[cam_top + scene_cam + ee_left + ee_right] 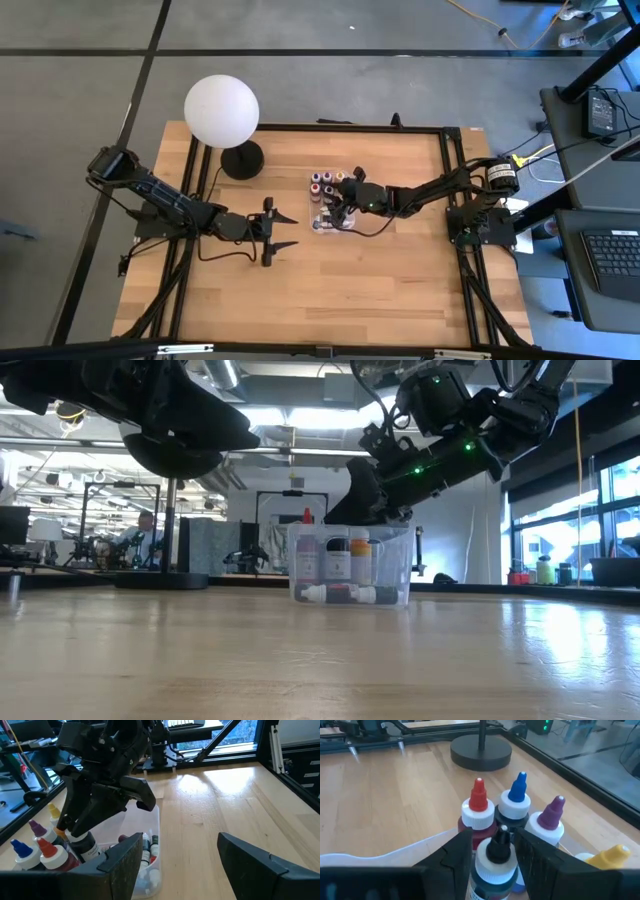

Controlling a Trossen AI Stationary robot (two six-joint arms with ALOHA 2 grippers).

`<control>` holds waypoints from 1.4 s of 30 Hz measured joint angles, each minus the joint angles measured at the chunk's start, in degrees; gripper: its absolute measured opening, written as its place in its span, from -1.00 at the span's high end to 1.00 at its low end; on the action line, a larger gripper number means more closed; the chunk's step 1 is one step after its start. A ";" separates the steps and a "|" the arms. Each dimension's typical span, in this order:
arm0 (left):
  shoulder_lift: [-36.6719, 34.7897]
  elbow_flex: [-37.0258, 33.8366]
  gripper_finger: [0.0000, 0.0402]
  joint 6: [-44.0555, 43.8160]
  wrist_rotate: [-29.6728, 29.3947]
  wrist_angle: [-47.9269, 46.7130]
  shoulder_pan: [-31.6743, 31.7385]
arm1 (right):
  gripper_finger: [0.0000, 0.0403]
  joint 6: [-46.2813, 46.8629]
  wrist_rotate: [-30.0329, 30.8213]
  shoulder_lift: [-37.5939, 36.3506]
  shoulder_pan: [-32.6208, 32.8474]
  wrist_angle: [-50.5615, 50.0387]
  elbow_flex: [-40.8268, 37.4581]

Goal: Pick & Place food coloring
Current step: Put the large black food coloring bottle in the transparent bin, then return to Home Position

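A clear plastic box [332, 222] sits mid-table, with a few small bottles lying on its floor [340, 594]. Several food coloring bottles, red [478, 812], blue [516, 800], purple [549, 820] and yellow [607, 860], stand close together at the box's far side [328, 181]. They stand inside it. My right gripper [343, 207] is over the box, shut on a dark bottle with a black tip [496, 862]. My left gripper [280, 230] hangs open and empty to the left of the box, and shows in its wrist view [192, 870]. My right gripper pinches the dark bottle at its white collar [495, 866], just under the black tip, between its two fingers [454, 857]. The fingers slant down from the table's right. The bottle stands upright below them [89, 846]. Whether its base rests on anything, I cannot tell.
A white globe lamp [221, 110] on a round black base [242, 158] stands at the far left of the table, close to the bottles. Black rails [450, 180] run along the table's sides. Bare wood [380, 280] lies near and right of the box.
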 joint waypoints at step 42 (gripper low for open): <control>-21.02 -17.74 -0.26 -5.45 -4.91 7.84 4.07 | 0.26 -2.73 -8.96 -48.40 5.73 -13.11 -28.87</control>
